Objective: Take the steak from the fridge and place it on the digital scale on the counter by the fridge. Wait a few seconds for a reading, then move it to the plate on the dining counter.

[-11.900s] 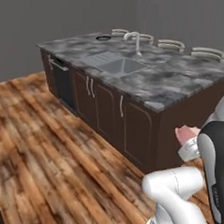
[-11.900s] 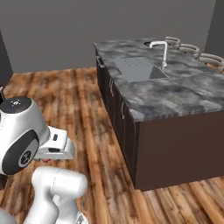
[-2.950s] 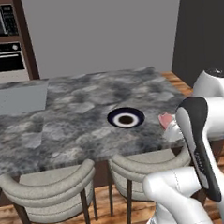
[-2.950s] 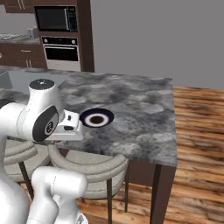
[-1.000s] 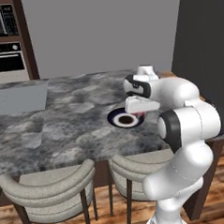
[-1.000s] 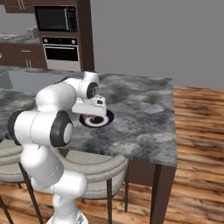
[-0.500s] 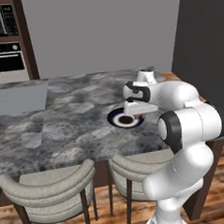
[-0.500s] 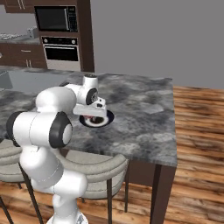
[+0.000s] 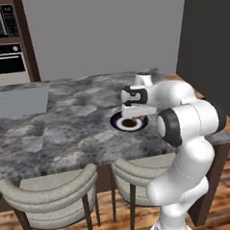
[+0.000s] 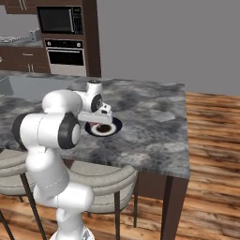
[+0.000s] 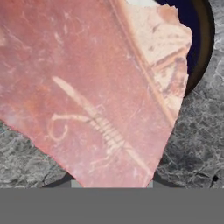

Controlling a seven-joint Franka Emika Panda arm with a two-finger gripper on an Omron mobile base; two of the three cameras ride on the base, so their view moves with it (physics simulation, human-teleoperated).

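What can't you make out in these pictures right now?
- Steak, hand view: its full outline, cut off by the top and left edges.
- Plate, both base views: part of its rim, hidden under the hand.
- Whether the steak touches the plate: hidden in every view.
- Gripper fingertips, hand view: behind the steak.

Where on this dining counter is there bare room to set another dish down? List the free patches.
On the dining counter, bare stone runs from the plate to the corner nearest the wood floor, and between the plate and the far wall edge. It is crowded at the plate itself, where the gripper holds the steak just above it.
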